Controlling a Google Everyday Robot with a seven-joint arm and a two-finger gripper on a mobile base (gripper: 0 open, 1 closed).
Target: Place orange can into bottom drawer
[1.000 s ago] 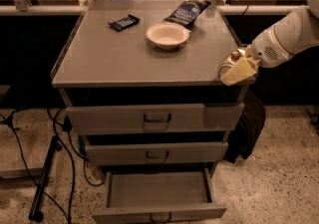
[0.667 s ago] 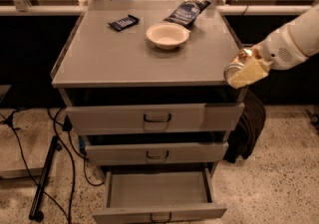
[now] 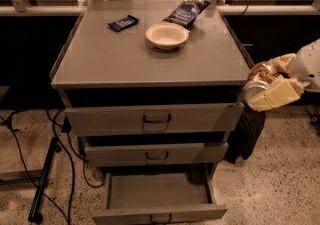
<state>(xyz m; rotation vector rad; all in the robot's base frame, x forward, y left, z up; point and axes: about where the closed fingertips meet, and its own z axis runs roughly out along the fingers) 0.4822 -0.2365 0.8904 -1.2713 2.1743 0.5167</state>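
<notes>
One tray stands pulled out to receive the load: the bottom drawer (image 3: 156, 192), lower centre. At the frame's right, just off the cabinet (image 3: 150, 64) edge, the gripper (image 3: 255, 85) clasps the orange can (image 3: 264, 73) sideways, clear for lowering.

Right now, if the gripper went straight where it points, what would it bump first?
Probably the right end of the top drawer: the gripper, shut on the orange can, points left at it from beside the cabinet. Depth is unclear, so it might pass in front.
</notes>
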